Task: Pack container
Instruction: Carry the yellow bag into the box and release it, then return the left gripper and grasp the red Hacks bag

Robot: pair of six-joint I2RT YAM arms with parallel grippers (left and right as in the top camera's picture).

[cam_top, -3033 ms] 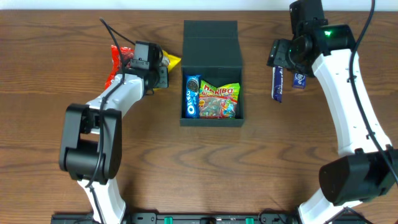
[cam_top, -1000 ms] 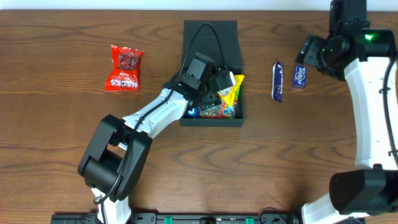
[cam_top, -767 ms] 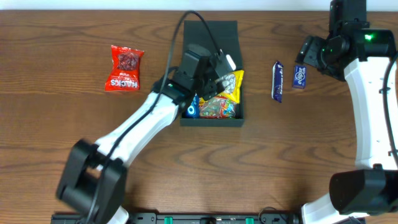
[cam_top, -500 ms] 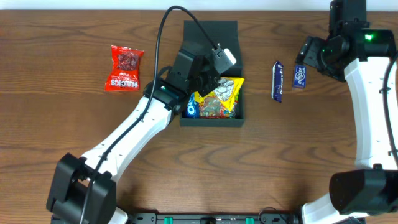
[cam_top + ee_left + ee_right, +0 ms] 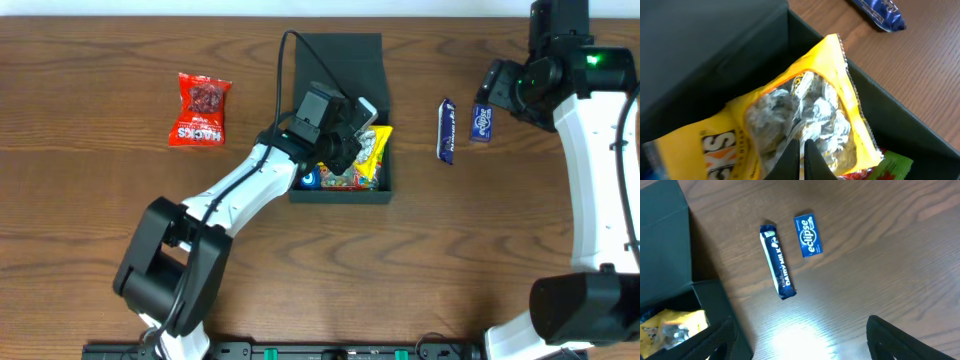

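The container (image 5: 340, 195) is a dark square box at the table's middle, its flap lid (image 5: 338, 60) open at the back. Inside lie a blue Oreo packet (image 5: 308, 178) and a green gummy packet (image 5: 352, 180). My left gripper (image 5: 350, 138) reaches into the box and is shut on a yellow snack packet (image 5: 376, 150), which rests on top of the gummies. The left wrist view shows my fingers (image 5: 801, 150) pinched together on the yellow packet (image 5: 790, 115), with the box wall (image 5: 880, 105) beside it. My right gripper (image 5: 497, 88) hovers open and empty, as the right wrist view (image 5: 802, 340) shows.
A dark blue chocolate bar (image 5: 446, 130) and a small blue gum packet (image 5: 482, 123) lie right of the box; both show in the right wrist view, the bar (image 5: 778, 262) and the gum (image 5: 809, 235). A red snack packet (image 5: 203, 108) lies at the left.
My left gripper has carried the yellow packet from the left of the box into it and lowered it onto the gummies. The right arm pulled back to the right and has held still since.
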